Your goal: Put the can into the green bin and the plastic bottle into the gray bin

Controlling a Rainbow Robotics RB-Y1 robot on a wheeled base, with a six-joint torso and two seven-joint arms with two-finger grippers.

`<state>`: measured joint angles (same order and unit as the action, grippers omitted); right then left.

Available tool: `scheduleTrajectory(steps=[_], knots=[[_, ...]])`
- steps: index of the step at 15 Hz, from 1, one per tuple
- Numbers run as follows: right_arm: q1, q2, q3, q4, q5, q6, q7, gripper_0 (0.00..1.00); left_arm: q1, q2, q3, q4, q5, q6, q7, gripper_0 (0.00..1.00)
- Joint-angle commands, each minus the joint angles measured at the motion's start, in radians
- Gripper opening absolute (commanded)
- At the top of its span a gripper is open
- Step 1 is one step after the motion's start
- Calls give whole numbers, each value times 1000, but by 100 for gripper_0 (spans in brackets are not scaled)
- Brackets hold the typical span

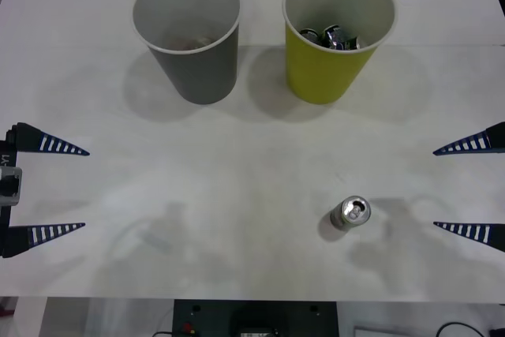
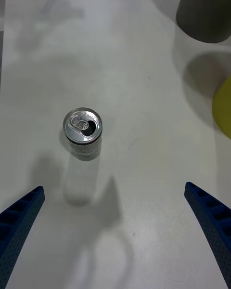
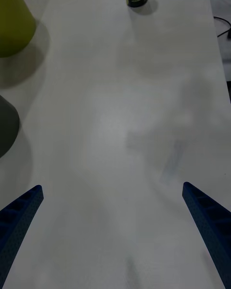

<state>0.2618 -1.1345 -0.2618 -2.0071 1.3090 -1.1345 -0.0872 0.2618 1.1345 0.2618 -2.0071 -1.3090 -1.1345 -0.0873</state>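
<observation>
At the left edge of the desk point(image 1: 252, 219) the left gripper point(image 1: 59, 189) hangs with its blue ribbed fingers spread wide and nothing between them; its arm is cut off by the picture's edge, so little more than the two tips and a bit of the mount can be seen. In the left wrist view the same fingers point(image 3: 19, 216) sit far apart at the corners.

Toward the far edge, left of the middle, stands the gray bin point(image 1: 189, 33), upright. Something lies at its bottom, but it is too dim to make out. Just beside it, right of the middle, stands the green bin point(image 1: 335, 37), also upright and not touching the gray one. Inside it lie crumpled silver-and-black cans point(image 1: 331, 37), partly hidden by the near wall, so their number cannot be told.

The can point(image 1: 349, 213) stands upright on the desk, nearer the front edge and on the right half, well apart from both bins. Its silver top with pull tab faces up; from the left wrist view its dark side with white print shows, the top cut off.

At the right edge the right gripper point(image 1: 473, 187) is released, fingers spread, empty, near the can but not touching it.
</observation>
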Motion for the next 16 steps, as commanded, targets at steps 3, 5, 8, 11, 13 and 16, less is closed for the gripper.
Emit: scheduleTrajectory(steps=[3, 5, 8, 11, 13, 16], knots=[[16, 5, 12, 11, -8, -2, 3, 100, 0, 0, 0, 0, 0, 0, 0, 100], [16, 2, 12, 16, -8, -2, 6, 100, 0, 0, 0, 0, 0, 0, 0, 100], [14, 10, 13, 42, -8, -2, 35, 100, 0, 0, 0, 0, 0, 0, 0, 100], [-6, 41, 22, 80, -11, -31, 76, 100, 0, 0, 0, 0, 0, 0, 0, 100], [-46, 74, 29, 149, -30, -91, 169, 100, 0, 0, 0, 0, 0, 0, 0, 100], [-111, 79, 115, 283, -111, -120, 305, 100, 0, 0, 0, 0, 0, 0, 0, 100]])
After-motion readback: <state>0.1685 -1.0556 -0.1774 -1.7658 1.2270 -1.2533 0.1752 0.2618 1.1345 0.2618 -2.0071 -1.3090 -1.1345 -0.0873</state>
